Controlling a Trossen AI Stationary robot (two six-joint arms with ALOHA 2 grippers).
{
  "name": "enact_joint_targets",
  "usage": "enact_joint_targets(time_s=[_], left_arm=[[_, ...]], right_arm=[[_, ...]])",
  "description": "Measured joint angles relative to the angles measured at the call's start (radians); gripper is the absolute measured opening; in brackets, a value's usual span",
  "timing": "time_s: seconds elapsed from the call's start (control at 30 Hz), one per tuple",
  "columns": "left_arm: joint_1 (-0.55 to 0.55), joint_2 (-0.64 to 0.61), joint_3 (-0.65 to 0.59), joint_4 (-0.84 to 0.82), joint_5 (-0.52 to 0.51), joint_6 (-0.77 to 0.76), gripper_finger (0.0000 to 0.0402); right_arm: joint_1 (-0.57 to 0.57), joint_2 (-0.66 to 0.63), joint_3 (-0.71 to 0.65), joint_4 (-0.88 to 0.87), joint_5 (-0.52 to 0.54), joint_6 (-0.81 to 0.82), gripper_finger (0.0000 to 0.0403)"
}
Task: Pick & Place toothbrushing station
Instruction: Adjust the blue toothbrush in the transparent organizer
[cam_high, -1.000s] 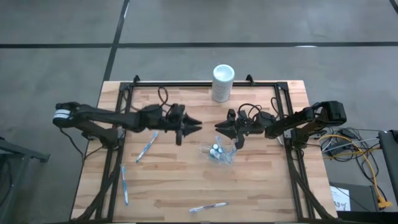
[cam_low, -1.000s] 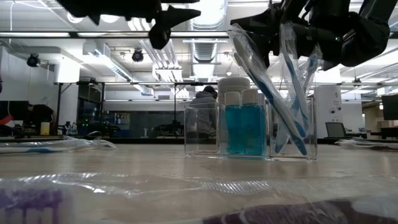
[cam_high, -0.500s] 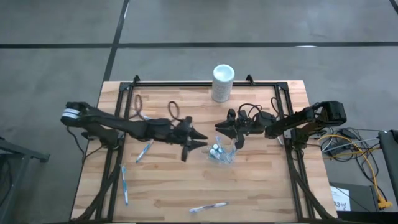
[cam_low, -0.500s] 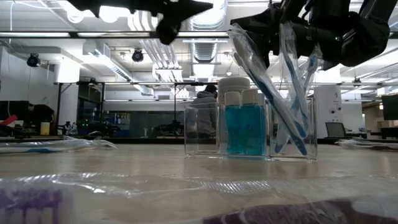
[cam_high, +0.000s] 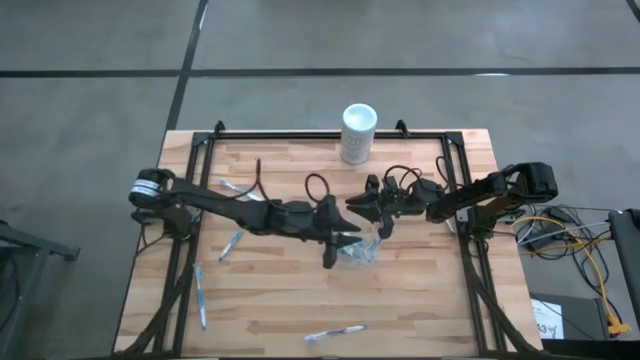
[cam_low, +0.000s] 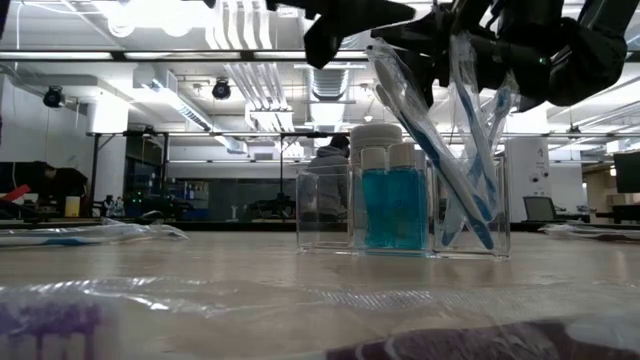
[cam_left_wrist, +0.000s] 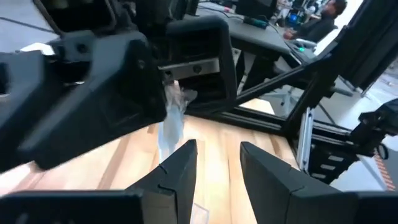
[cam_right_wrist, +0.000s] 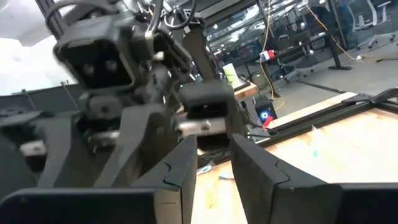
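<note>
High view: the clear plastic cup (cam_high: 358, 245) stands near the middle of the bench (cam_high: 260, 300), a little toward the right arm's side. Low view shows it as a clear holder with teal-and-white tubes (cam_low: 391, 205) in the middle and blue-and-white toothbrushes (cam_low: 470, 190) leaning in one end.

The left gripper (cam_high: 345, 241) now hangs at the cup's edge, fingers (cam_left_wrist: 180, 171) parted by a narrow gap with nothing between them. A second ago it hung well back over bare wood, and half a second ago about halfway; the arm has swept across to meet the cup.

The right gripper (cam_high: 372, 214) is in the same place as a second ago, just beside the cup on its far side. Its fingers (cam_right_wrist: 186, 165) stand slightly apart; whether they pinch a wrapped brush cannot be told.

Spare toothbrushes (cam_high: 234, 240) lie scattered on the left side and front of the bench, unmoved, and the white cylinder (cam_high: 358, 133) stands at the back edge.

Judged from this, the left arm is closing in to work at the cup alongside its partner.
</note>
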Motion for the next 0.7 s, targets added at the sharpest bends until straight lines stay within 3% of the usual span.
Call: enact_joint_targets(time_s=[0.23, 0.5, 0.7], left_arm=[[-0.004, 0.081, 0.046, -0.005, -0.015, 0.002, 0.0129], [-0.005, 0.081, 0.047, 0.017, -0.168, 0.01, 0.0129], [-0.006, 0.129, 0.047, 0.052, -0.173, -0.025, 0.0129]], right_arm=[[0.0, -0.005, 0.0, 0.001, -0.004, 0.0, 0.0097], [0.0, -0.015, 0.002, 0.003, -0.007, 0.0, 0.0095], [0.0, -0.035, 0.005, 0.004, -0.008, -0.007, 0.0093]])
